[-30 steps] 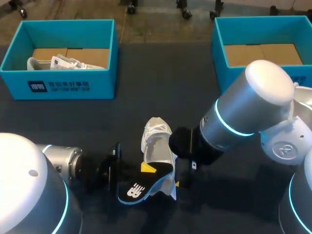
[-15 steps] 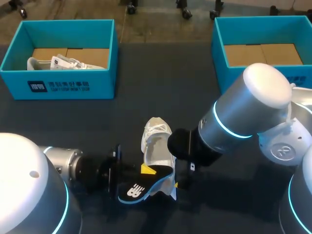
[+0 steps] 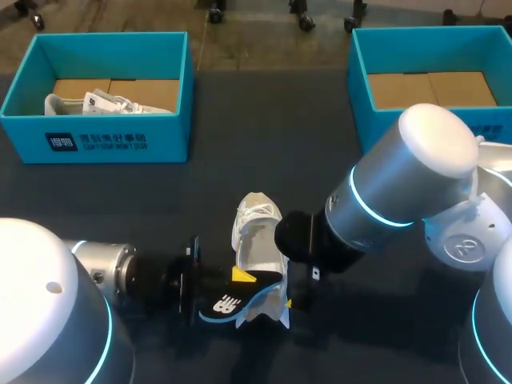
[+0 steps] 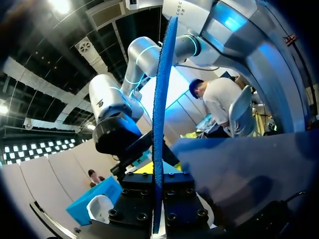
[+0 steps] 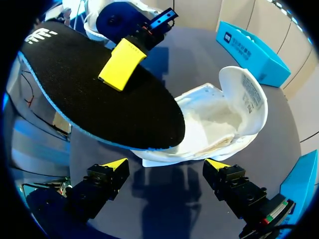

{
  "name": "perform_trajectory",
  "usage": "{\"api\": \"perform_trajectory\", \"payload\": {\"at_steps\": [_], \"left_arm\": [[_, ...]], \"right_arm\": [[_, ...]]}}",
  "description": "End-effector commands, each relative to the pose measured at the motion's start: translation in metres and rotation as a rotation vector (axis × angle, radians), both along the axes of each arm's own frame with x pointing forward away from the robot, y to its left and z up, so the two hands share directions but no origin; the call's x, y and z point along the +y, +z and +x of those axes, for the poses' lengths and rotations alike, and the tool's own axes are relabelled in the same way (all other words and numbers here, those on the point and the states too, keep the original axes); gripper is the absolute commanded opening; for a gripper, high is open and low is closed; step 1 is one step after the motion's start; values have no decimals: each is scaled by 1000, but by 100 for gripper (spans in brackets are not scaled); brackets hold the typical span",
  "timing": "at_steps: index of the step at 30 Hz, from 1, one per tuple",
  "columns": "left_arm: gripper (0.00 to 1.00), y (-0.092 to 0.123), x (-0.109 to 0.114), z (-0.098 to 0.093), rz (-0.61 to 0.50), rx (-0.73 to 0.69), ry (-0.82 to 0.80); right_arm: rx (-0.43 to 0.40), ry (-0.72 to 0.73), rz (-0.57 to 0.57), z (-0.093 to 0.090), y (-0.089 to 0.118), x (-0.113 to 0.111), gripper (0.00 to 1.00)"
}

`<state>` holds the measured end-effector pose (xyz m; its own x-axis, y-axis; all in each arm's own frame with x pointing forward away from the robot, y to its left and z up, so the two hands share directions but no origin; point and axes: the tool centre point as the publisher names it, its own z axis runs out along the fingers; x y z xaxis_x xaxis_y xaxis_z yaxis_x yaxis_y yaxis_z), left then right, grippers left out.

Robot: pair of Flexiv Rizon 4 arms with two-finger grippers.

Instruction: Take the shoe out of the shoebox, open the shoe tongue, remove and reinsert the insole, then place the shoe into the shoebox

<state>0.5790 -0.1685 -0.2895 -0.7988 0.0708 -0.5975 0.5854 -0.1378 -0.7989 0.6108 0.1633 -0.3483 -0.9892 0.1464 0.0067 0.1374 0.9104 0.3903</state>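
A white shoe (image 3: 256, 230) lies on the dark table (image 3: 264, 136) near the front middle, its tongue (image 5: 243, 97) folded back and its mouth wide. My left gripper (image 3: 241, 278) is shut on the black, blue-edged insole (image 3: 228, 302), which hangs over the shoe's heel end. In the left wrist view the insole (image 4: 159, 119) stands edge-on between that gripper's (image 4: 157, 211) fingers. My right gripper (image 5: 167, 167) is open just short of the shoe (image 5: 214, 124), the insole (image 5: 99, 94) above and ahead of it. In the head view only a yellow tip of the right gripper (image 3: 289, 301) shows under its wrist.
A teal shoebox (image 3: 32, 80) at the back left holds another white shoe (image 3: 100, 102). A second teal shoebox (image 3: 360, 80) stands at the back right with a bare cardboard floor. My right arm's elbow hangs over the table in front of it.
The left gripper has carried the insole slightly right, toward the shoe, and tipped it. The right arm has hardly moved. Neither gripper has changed its opening.
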Motion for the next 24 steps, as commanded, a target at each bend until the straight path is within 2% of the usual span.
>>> {"api": "perform_trajectory", "payload": {"at_steps": [1,24], "left_arm": [[0,-8,-6,7,3,5,3],[0,-34,-14,32,100,-26,39]], "right_arm": [[-2,-1,1,-1,-2,1,100],[-2,-1,1,-1,-2,1,100]]}}
